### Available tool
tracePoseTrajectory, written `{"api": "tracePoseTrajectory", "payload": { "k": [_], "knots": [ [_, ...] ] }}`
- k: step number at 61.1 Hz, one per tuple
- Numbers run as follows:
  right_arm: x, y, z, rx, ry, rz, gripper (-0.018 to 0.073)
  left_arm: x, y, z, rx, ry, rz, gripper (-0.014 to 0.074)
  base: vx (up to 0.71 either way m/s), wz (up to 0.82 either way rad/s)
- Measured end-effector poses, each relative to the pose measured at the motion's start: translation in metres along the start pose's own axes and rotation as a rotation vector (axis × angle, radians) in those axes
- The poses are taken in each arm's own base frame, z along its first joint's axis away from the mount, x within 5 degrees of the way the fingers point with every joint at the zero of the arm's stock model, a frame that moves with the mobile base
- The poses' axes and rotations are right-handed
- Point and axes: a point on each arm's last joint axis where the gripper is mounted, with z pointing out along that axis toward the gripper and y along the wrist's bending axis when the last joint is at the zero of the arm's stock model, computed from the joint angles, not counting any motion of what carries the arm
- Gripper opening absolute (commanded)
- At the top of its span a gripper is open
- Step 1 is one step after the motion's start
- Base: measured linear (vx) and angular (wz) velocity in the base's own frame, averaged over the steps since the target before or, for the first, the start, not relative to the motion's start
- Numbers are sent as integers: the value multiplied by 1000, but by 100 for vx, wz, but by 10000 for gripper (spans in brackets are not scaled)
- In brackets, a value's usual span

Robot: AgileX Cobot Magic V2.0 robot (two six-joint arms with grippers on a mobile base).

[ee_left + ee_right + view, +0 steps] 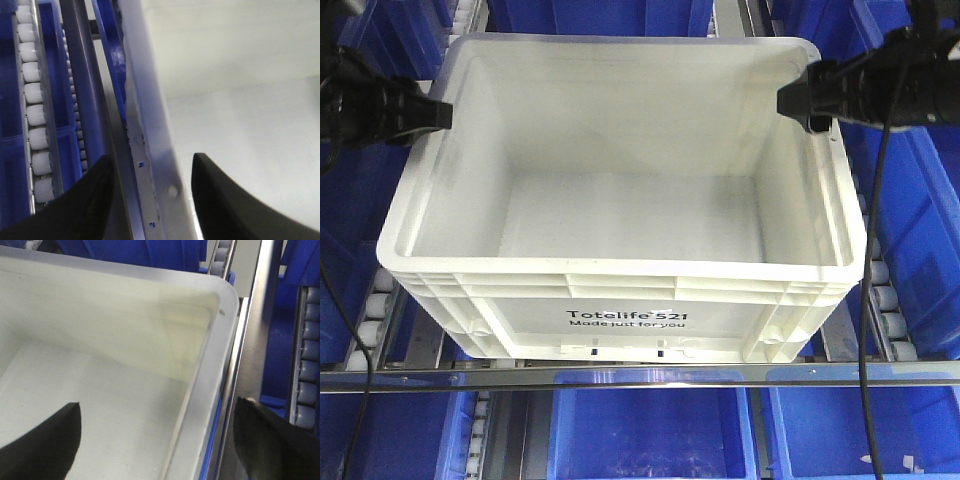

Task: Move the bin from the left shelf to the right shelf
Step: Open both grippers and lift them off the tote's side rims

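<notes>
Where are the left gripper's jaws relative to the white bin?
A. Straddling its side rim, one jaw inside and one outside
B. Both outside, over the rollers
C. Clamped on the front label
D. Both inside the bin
A: in the left wrist view the bin rim runs between the left gripper jaws.

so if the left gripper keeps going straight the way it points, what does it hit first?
Probably the white plastic crate: the left gripper straddles its side rim, one finger inside, one outside. Depth is unclear.
</notes>
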Motion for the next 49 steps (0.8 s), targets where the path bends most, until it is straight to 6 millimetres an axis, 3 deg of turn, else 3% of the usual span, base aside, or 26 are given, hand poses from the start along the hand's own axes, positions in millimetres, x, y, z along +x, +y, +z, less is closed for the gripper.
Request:
{"api": "tracePoseTrajectory", "payload": {
  "k": [16, 23, 38, 49],
  "knots": [
    [33, 0, -37, 80, -199, -37, 593, 33, 2, -34, -24, -178, 10, 347, 0, 0],
    [50, 1, -57, 108, -265, -53, 593, 57, 3, -53, -47, -233, 49, 347, 0, 0],
    [112, 7, -103, 129, -365, -93, 593, 124, 5, -95, -74, -323, 114, 347, 0, 0],
    [153, 14, -133, 120, -478, -113, 593, 161, 4, -128, -70, -421, 124, 347, 0, 0]
  ]
}}
